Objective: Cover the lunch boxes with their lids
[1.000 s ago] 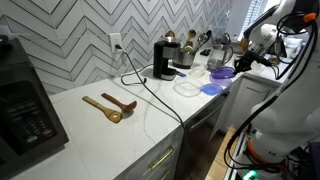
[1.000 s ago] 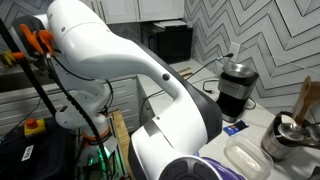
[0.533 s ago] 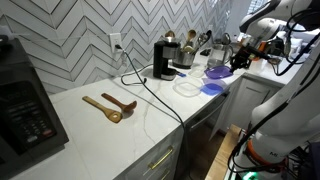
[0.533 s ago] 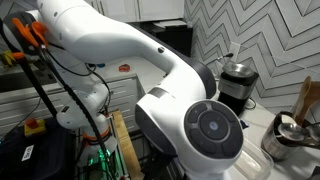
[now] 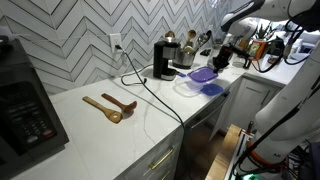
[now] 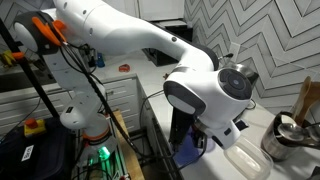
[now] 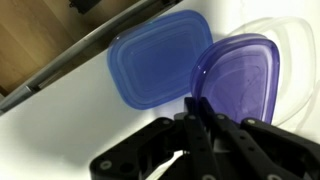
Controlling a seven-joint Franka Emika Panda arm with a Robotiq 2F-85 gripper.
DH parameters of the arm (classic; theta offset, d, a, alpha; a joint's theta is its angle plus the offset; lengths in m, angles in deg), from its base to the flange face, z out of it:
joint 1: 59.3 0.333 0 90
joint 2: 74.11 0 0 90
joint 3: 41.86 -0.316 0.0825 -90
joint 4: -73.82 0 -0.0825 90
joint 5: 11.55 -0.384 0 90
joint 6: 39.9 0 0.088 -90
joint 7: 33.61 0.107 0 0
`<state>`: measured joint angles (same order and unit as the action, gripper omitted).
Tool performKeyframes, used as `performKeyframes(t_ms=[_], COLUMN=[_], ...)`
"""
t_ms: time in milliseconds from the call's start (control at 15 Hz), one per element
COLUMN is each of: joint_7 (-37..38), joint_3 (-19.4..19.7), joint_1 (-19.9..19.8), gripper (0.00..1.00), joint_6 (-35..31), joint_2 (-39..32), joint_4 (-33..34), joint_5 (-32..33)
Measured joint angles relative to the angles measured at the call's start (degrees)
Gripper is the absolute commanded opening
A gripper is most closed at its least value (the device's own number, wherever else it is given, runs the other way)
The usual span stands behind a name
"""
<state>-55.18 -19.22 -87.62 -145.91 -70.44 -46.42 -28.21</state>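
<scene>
My gripper (image 7: 195, 99) is shut on the edge of a blue-purple lid (image 7: 240, 78) and holds it tilted above the counter. A clear lunch box (image 7: 290, 40) shows behind and under this lid. A second blue-purple lid (image 7: 160, 55) lies flat to the left, near the counter edge; I cannot tell whether a box is under it. In an exterior view the gripper (image 5: 216, 62) holds the lid (image 5: 203, 73) just right of the clear box (image 5: 187, 87), with the second lid (image 5: 212, 89) in front. The clear box also shows in the other exterior view (image 6: 248, 160).
A black coffee machine (image 5: 164, 58) with a cable (image 5: 150, 95) and metal pots (image 5: 190, 47) stand behind the boxes. Two wooden spoons (image 5: 110, 106) lie mid-counter. A black microwave (image 5: 25, 100) sits at the far end. The counter edge (image 7: 60, 70) runs close to the flat lid.
The gripper has moved along the counter toward the clear lunch box, carrying the blue-purple lid with it. The flat lid and the box have stayed put.
</scene>
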Motion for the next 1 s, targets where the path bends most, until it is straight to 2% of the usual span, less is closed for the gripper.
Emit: performKeyframes(t_ms=[400, 1000], joint_7=[-4.61, -12.32], joint_3=[-0.74, -0.75], joint_1=[5.10, 5.66], gripper=[0.02, 0.02], joint_6=[0.93, 3.80], joint_2=[-1.51, -3.53], joint_4=[0.07, -0.06], joint_5=[-0.90, -6.58])
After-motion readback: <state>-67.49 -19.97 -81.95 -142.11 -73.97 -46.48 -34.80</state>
